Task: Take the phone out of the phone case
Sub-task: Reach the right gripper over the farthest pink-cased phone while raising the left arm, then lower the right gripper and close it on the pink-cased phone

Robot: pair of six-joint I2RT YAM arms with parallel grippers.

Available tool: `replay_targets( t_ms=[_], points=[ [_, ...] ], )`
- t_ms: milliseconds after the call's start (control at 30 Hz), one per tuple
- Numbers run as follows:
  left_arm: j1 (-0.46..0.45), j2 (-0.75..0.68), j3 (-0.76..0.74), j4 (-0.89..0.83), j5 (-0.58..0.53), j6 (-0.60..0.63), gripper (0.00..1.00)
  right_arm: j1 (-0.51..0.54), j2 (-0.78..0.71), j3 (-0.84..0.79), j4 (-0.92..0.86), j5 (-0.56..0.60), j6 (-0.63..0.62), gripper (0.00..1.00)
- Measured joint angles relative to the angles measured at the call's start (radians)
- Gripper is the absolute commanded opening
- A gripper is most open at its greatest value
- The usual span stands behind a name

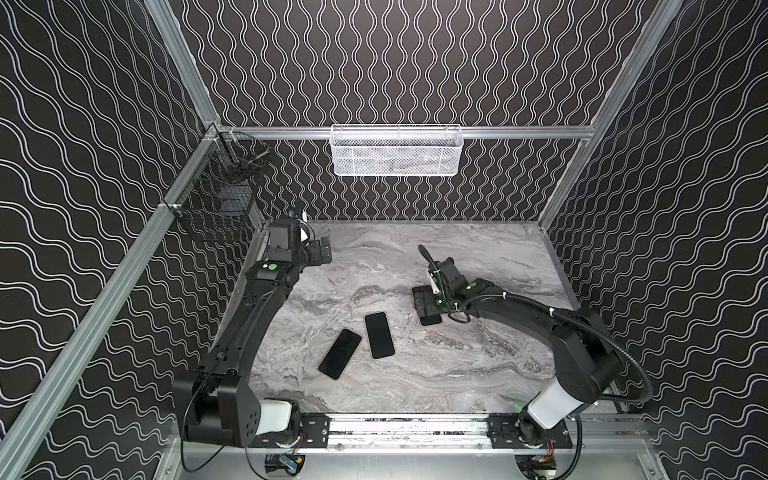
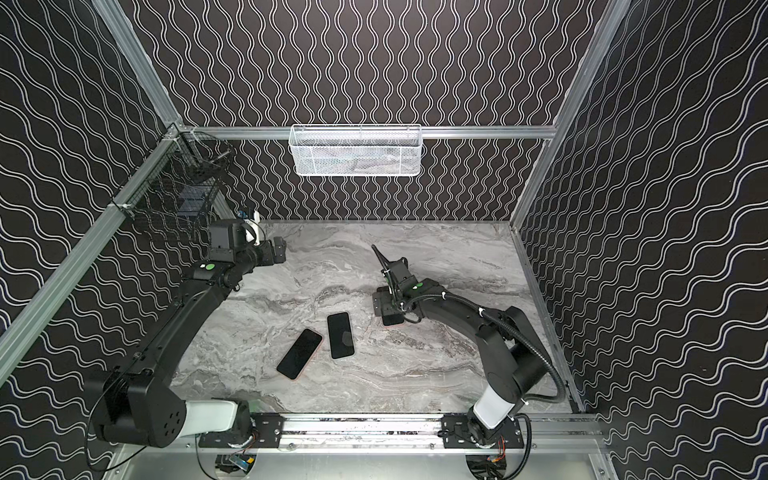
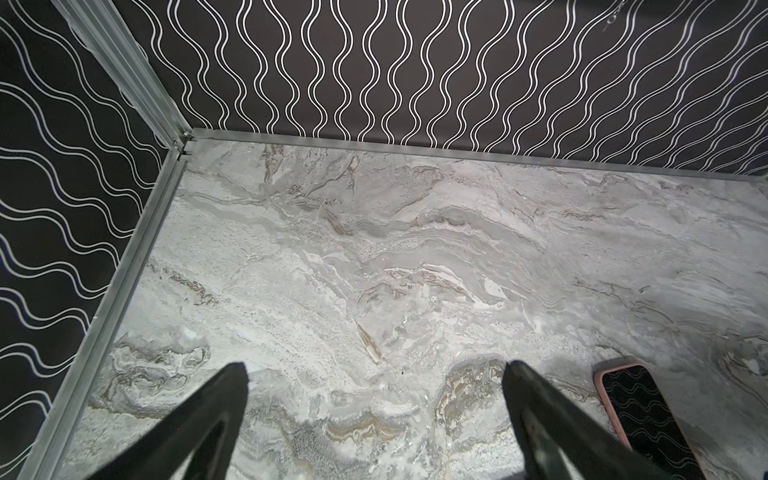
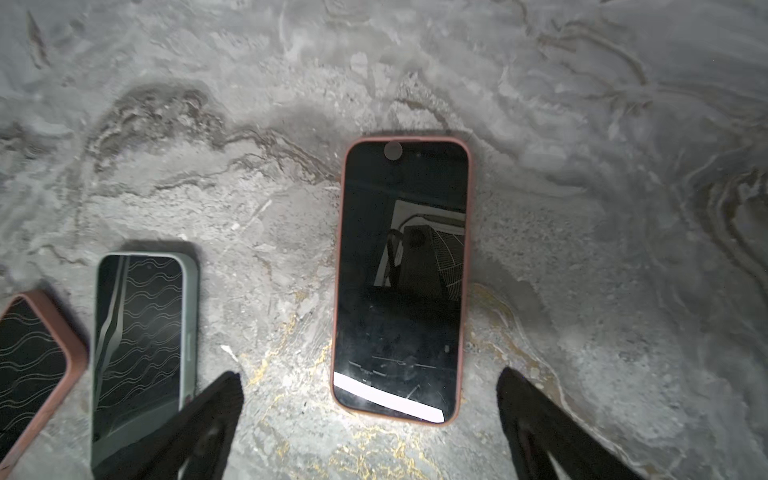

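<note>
Right wrist view: right tool [image 4: 369,379] wide open, empty, low over the surface [image 4: 582,208]. Directly ahead: phone [image 4: 401,291], flat, screen up, seated in pink case [image 4: 464,266]. Case rim shows all round, so phone not yet out. Its near short end sits btw the two tool fingers, apart from both. Long axis runs straight away from the tool, i.e. in line w/ the reach, so the jaws straddle the phone's width, not its length. Key relation for next move imo: tool is lined up to close across the long sides. Can't tell its height above the case.

Off to one side: green-cased phone [image 4: 141,332], one finger overlapping it in view. Just beside that, at frame edge, 2nd pink-cased phone [image 4: 33,365]. Both top views: target mostly hidden under right tool, other two phones mid-surface to its left.

Farthest: left tool [image 3: 374,368], also open + empty, at back-left of surface, well apart from all phones. Right arm clearly nearer. Risk guess: squeezing the sides grips case + phone together.
</note>
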Motion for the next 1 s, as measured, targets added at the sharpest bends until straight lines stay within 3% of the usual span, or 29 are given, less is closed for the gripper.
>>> replay_targets(
  t_ms=[1000],
  points=[
    [0.001,-0.001,0.0,0.005,0.077,-0.05,0.99,0.008,0.211,0.127,-0.076,0.059,0.02,0.91]
  ],
)
